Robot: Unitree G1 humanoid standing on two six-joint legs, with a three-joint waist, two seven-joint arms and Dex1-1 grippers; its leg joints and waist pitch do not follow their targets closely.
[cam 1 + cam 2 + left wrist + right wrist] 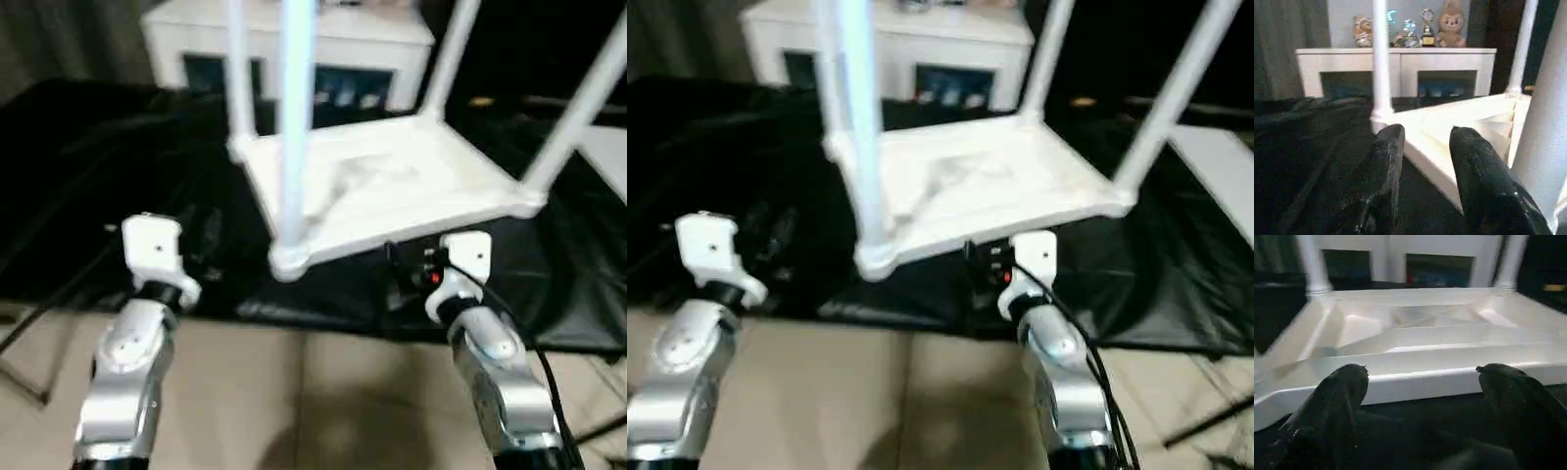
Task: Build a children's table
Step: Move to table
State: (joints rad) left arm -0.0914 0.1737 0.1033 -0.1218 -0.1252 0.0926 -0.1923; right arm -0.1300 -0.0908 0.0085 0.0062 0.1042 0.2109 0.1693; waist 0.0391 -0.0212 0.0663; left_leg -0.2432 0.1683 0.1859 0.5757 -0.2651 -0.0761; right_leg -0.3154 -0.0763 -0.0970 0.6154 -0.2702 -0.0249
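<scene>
White table (392, 186) sits inverted just beyond both tools.

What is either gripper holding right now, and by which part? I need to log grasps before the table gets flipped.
Nothing is held. The left gripper and right gripper both stand open with empty gaps, just short of the upturned children's table, touching no part of it.

Ahead of me a white cabinet (1396, 68) carries figurines (1452, 24) on top. Black cloth (98, 196) covers the work table.
</scene>
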